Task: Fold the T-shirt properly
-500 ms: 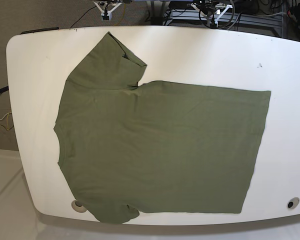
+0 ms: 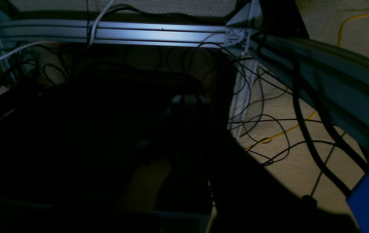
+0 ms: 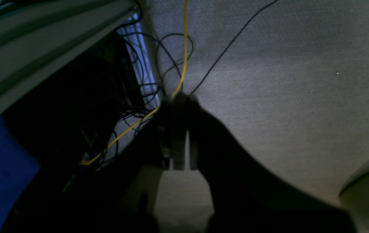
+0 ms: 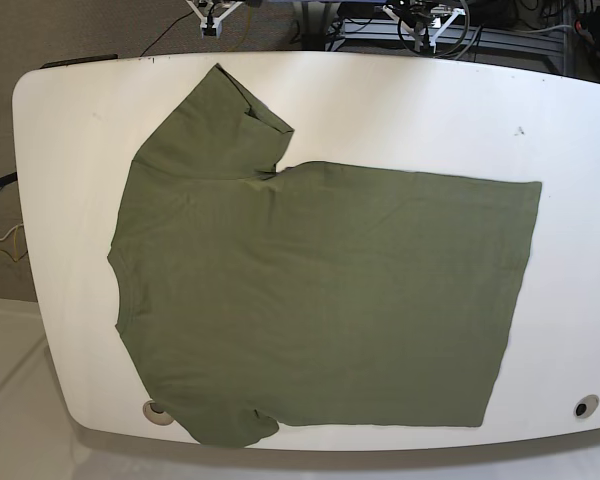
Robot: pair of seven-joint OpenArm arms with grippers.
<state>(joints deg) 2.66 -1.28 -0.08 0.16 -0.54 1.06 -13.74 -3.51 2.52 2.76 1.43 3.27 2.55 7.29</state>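
Observation:
The olive-green T-shirt point(image 4: 320, 290) lies flat on the white table point(image 4: 580, 150), with its neck toward the left and its hem toward the right. One sleeve points at the far edge, and the other reaches the near edge at the lower left. Both grippers are off the shirt, beyond the table's far edge. My right gripper point(image 4: 211, 24) shows shut and empty in the right wrist view point(image 3: 180, 97), above grey floor. My left gripper point(image 4: 427, 35) is a dark shape in the left wrist view point(image 2: 189, 98); its jaws appear together.
An aluminium frame rail point(image 2: 113, 32) and loose cables point(image 2: 268, 129) lie behind the table. A yellow cable point(image 3: 184, 48) runs across the floor. The table has a grommet hole point(image 4: 581, 407) near the right front corner and another point(image 4: 158, 410) beside the lower sleeve.
Both grippers at the far edge have stayed almost where they were. The T-shirt has not moved.

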